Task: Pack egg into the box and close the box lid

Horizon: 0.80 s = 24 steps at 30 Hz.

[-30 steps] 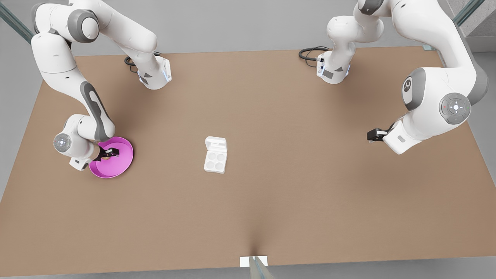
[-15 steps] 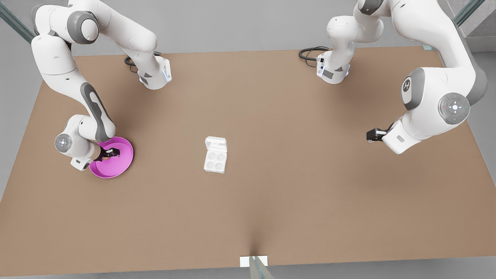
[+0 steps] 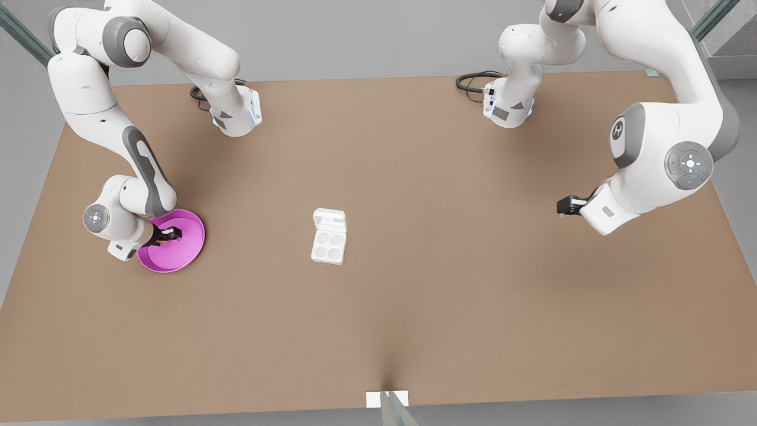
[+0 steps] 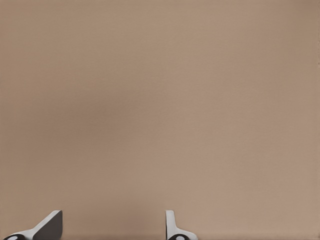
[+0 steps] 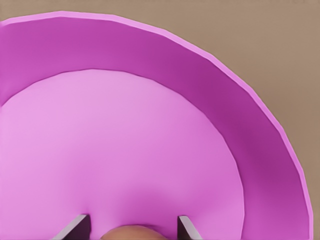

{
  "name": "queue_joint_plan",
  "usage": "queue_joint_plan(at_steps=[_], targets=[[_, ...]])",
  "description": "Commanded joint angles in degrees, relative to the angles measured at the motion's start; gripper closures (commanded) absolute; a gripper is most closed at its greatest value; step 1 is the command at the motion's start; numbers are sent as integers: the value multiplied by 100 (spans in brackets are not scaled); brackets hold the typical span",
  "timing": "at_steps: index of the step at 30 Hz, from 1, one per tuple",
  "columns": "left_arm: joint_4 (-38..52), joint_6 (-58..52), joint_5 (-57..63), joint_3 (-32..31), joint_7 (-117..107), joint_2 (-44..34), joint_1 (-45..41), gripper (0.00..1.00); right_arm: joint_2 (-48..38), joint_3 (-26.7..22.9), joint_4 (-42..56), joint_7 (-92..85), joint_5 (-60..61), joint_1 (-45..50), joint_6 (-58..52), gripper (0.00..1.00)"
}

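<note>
Over the round pink dish at the front view's left, I am holding my right gripper down inside the bowl, its fingers standing apart with the tiny tan-brown rounded egg lying between the fingertips on the dish floor. Whether the pads are yet touching the shell I cannot tell, so I am treating the egg as straddled, not gripped. Compared with a second ago, this gripper is sitting slightly farther into the dish, and the dish itself is lying a touch farther toward the front view's right, which suggests I am nudging it as I am settling. My left gripper is waiting above bare brown tabletop at the front view's right, fingers parted and holding nothing, having drifted a little toward the centre. The small white square carton is resting mid-table, well apart from both grippers, its hinged white lid lying open and all four cups vacant.
</note>
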Motion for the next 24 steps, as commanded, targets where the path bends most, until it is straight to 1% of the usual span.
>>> queue_joint_plan(at_steps=[1, 5, 6, 7, 9, 12, 14, 24], targets=[[3, -17, 5, 0, -3, -7, 0, 0, -3, 0, 2, -2, -23, 8, -2, 29], [3, -8, 5, 0, -3, -7, 0, 0, -3, 0, 28, 7, -23, 61, -2, 29], [3, -8, 5, 0, -3, -7, 0, 0, -12, 9, 37, 7, -23, 61, -2, 28], [3, -8, 5, 0, -3, -7, 0, 0, -21, 9, 37, 7, -23, 61, -20, 24], [3, -8, 5, 0, -3, -7, -9, 0, -74, 9, 28, -2, -23, 79, -46, 20], [3, -8, 5, 0, -3, -7, -36, 0, -74, 9, 19, -11, -23, 79, -72, 20], [3, 1, 5, 0, -3, -7, -36, 0, -126, 158, 19, -20, -23, -18, -231, 20], [3, -8, 5, 0, -12, -7, -44, 0, -135, 158, 107, -64, -23, -176, -187, 20]])
